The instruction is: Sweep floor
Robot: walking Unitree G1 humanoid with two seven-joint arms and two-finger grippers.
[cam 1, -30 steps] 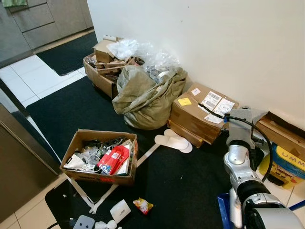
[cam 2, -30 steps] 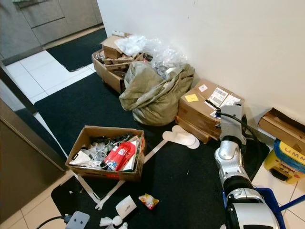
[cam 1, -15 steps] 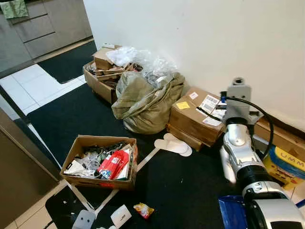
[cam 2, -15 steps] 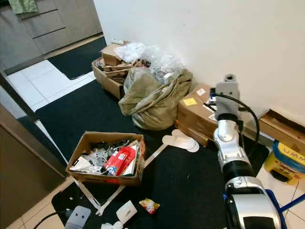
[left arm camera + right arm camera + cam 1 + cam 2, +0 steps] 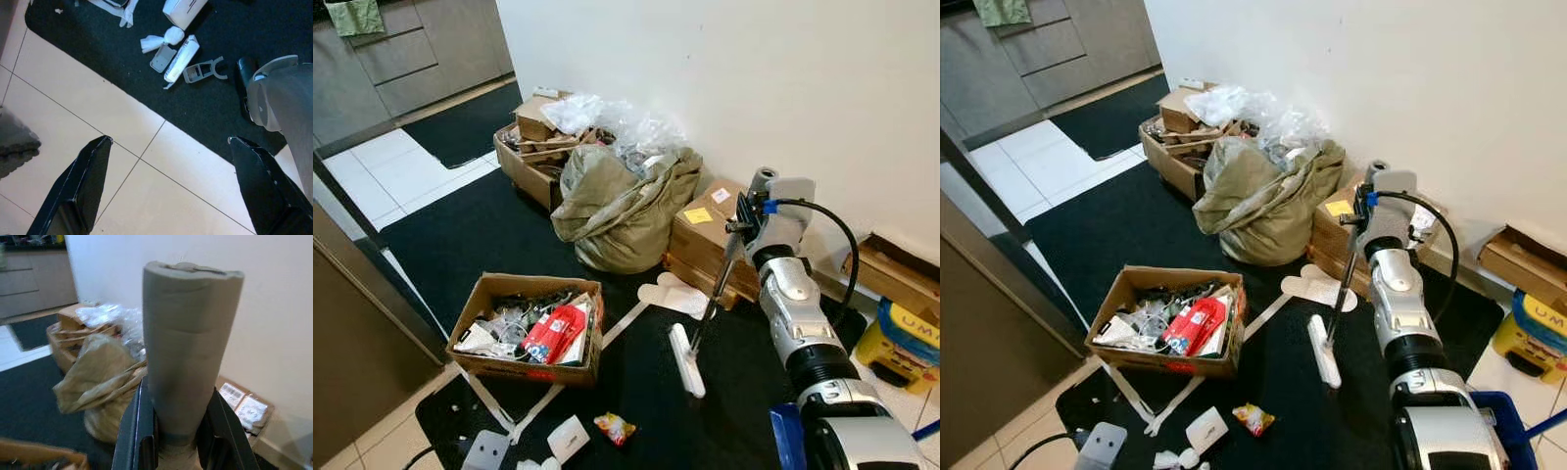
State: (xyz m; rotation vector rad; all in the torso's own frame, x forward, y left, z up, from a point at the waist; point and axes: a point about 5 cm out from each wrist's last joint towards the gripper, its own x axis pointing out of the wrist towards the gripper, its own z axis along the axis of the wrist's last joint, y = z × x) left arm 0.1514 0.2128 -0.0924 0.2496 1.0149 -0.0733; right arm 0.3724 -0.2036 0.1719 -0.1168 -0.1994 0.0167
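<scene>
Black mat (image 5: pixel 460 235) by white wall, cluttered w/ boxes. Right gripper (image 5: pixel 177 440) jaws pinch broom handle (image 5: pixel 188 347); left gripper (image 5: pixel 168 191) jaws spread.

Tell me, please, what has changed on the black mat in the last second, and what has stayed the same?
The right gripper, shut on the broom handle, has swung forward, so the broom head now rests on the black mat near the white slippers; earlier it was only partly in view. The open cardboard box, green sack and snack wrapper stayed put. The left gripper hangs open over the tiles.
</scene>
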